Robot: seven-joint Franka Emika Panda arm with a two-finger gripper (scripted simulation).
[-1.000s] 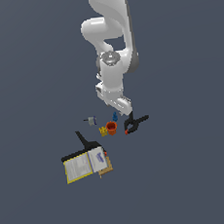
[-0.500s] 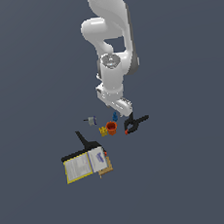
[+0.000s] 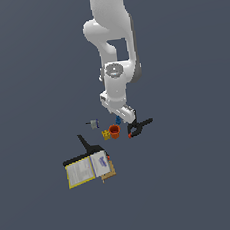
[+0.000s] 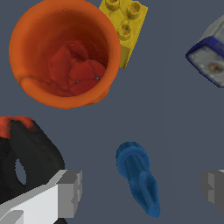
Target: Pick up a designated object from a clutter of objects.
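You are viewing one arm (image 3: 109, 32): glossy white rounded shells, dark grey joint seams, grey disc cap above the gripper (image 4: 142, 188), whose blocky grey fingertips (image 4: 70, 187) are showing white backing.

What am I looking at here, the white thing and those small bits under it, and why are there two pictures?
The white thing is a robot arm, drawn by a computer simulation. One picture is from a camera standing off to the side; the other is from a camera on the arm's wrist, looking straight down past its gripper, the two-fingered grey hand.

On the floor lie an orange cup, a yellow toy brick, a small grey and blue piece, a black clamp with red tips and a flat yellow-edged box.

The slim blue object lies between the open fingers. Nothing is held yet; the fingers stand apart from it on both sides.
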